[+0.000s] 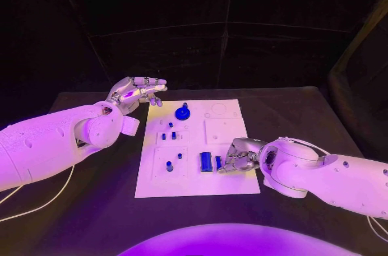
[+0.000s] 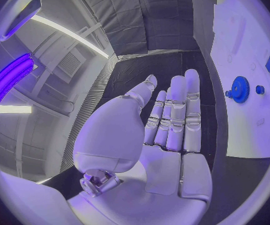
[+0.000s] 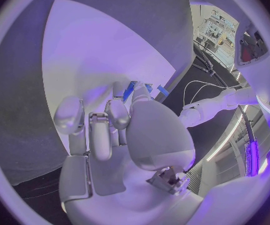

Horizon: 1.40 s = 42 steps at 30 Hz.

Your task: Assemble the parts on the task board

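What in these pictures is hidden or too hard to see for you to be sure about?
- Head view: whether the right hand grips the blue part at its fingertips; the fingers cover the contact.
- Right wrist view: that hand's own palm and fingers hide most of the blue parts.
- Head view: the small blue parts on the task board are too small to tell their shapes.
- Left wrist view: the circle's rim cuts off the board.

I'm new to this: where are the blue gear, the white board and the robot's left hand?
blue gear [image 1: 183, 112], head view, its round face.
white board [image 1: 234, 183], head view, bare near corner.
left hand [image 1: 139, 90], head view, its middle.
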Motion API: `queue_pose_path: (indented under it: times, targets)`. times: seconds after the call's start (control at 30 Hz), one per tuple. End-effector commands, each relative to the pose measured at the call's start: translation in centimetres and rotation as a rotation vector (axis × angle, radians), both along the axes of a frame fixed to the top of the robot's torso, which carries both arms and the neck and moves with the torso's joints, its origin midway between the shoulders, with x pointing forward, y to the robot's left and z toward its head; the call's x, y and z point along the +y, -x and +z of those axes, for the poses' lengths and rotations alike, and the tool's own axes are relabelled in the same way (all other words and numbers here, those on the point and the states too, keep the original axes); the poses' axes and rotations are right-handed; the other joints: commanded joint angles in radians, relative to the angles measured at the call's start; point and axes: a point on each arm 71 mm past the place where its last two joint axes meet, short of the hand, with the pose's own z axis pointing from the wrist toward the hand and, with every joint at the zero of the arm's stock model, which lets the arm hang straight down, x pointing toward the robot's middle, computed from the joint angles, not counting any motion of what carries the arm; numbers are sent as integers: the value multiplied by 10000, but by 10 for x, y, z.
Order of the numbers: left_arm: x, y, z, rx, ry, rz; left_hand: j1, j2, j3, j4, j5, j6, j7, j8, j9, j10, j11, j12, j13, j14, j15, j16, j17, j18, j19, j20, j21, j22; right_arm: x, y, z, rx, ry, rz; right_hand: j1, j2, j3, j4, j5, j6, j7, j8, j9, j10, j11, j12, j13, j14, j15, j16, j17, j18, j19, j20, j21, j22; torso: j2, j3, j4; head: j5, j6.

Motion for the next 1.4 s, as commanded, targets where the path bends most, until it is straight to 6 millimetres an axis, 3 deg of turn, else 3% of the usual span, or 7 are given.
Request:
queue_pose_path:
  times: [0.03,0.7,1.03,1.1,1.2,1.33,1.4]
  targets:
    - [-1,0,1,-19,93,-103,-12,85,-49,-16,16,11,43,57,-14,-91,-4,44,-14,-70,-14,-68,-13,128,52,23,-46,-15,1,0,-3,325,518,373,269,36,-1,-201,-128,-75,14,-43,24,-92,27,-106,-42,826,30,-63,1645,9,-118,-9,-79,-88,-1,-4,3,7,-16]
    - [-1,0,1,23,82,-123,-5,93,-56,-20,16,9,44,66,-15,-100,-2,50,-23,-83,-11,-71,-26,127,47,24,-60,-25,0,4,-2,737,-152,361,76,-235,-655,-233,-1440,-263,147,-141,96,-290,147,-597,-286,748,124,-322,1287,92,-377,75,-415,-534,-24,2,-9,-10,39]
    - [-1,-2,0,-39,74,-60,-25,55,-124,-24,17,-29,54,74,-22,-143,14,66,-49,-283,20,-175,-98,114,-77,46,-174,-87,-12,-3,25,-157,-4713,719,1426,-282,-540,-1043,-642,-1551,617,-507,16,-2152,536,-4122,-2549,318,435,-1541,-253,500,-1674,337,-2102,-2836,-222,-48,-4,-98,305]
    - [-1,-3,-2,-51,77,-48,-41,62,-176,-13,15,-57,58,86,-25,-169,30,91,-71,-522,52,-344,-202,108,-245,75,-332,-176,-23,-18,34,-387,-6028,166,1784,-86,-458,-1228,-577,-1832,735,-604,-36,-2805,633,-5276,-3445,-248,538,-3008,-1917,810,-2757,425,-3574,-4692,-348,-65,2,-127,460]
    - [-2,-5,-4,-48,82,-53,-86,64,-296,23,13,-91,78,113,-26,-235,65,73,-131,-959,114,-900,-518,104,-599,143,-738,-430,-38,-40,43,-596,-7466,-721,2341,224,-317,-1418,-608,-2238,981,-891,-268,-3629,911,-6614,-4667,-2046,758,-7173,-5948,764,-3376,638,-4647,-5349,-522,-98,32,-201,684]
    - [-4,-9,-9,-56,112,-72,-131,108,-420,87,22,-94,51,142,-27,-183,125,-59,-233,-1512,235,-2192,-1188,92,-1127,280,-1487,-944,-52,-63,46,-760,-8697,-1570,2677,447,-322,-1442,-738,-2685,1166,-1407,-782,-3877,1176,-8080,-6431,-2549,1039,-9297,-7081,790,-3885,930,-5943,-6158,-740,-156,43,-266,1026]
    - [-5,-12,-13,-98,132,-44,-153,136,-468,124,26,-113,10,114,-34,-45,120,-192,-272,-1781,350,-3088,-1604,77,-1405,379,-1930,-1265,-57,-78,44,-830,-9341,-2011,2773,516,-377,-1414,-759,-2450,1298,-1438,-953,-4114,1384,-8726,-7255,-3394,1394,-10646,-7809,654,-4455,1183,-6744,-6620,-864,-181,55,-291,1227]
